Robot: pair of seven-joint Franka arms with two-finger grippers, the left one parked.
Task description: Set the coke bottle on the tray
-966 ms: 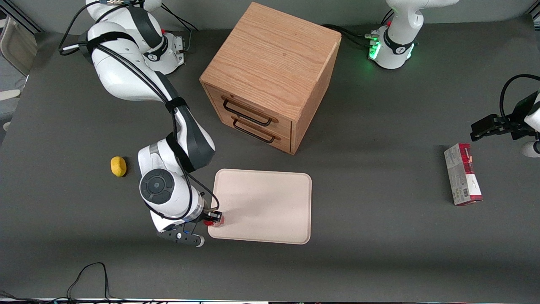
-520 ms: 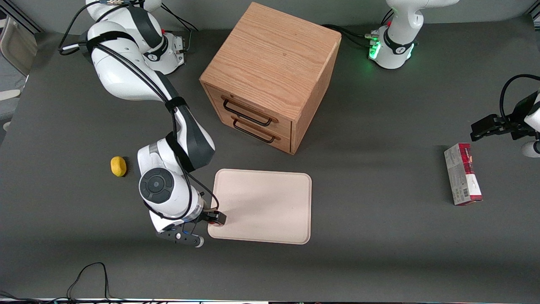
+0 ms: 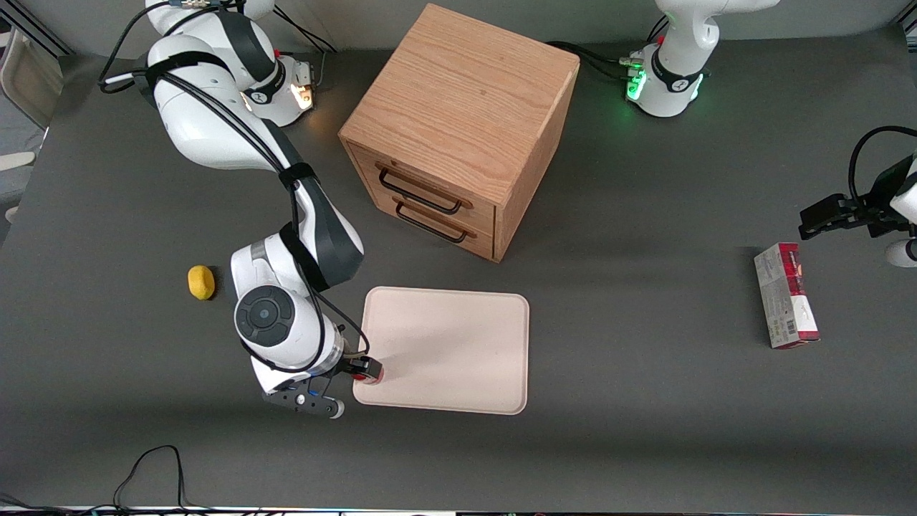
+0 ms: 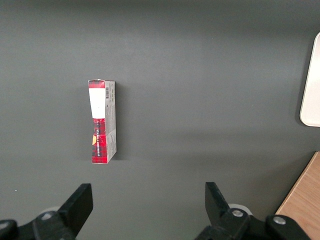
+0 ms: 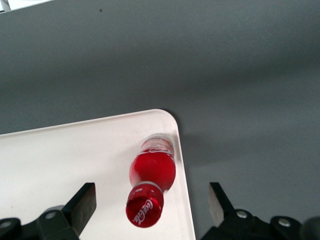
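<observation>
The coke bottle (image 5: 150, 180), small and red with a red cap and white lettering, stands upright on the cream tray (image 5: 75, 160), close to one rounded corner. In the front view the bottle (image 3: 373, 377) shows as a red spot on the tray's (image 3: 458, 351) corner nearest the camera, at the working arm's end. My right gripper (image 5: 151, 202) is open above the bottle, one finger (image 5: 85, 200) on each side of the cap, neither touching it. In the front view the gripper (image 3: 364, 370) hovers over that corner and hides most of the bottle.
A wooden two-drawer cabinet (image 3: 458, 129) stands farther from the camera than the tray. A yellow lemon-like object (image 3: 201, 282) lies beside the working arm. A red-and-grey carton (image 3: 786, 294) lies toward the parked arm's end and also shows in the left wrist view (image 4: 102, 122).
My gripper was shut on the bottle over the tray's corner; now its fingers stand open and the bottle stands free on the tray. The wrist has shifted slightly.
</observation>
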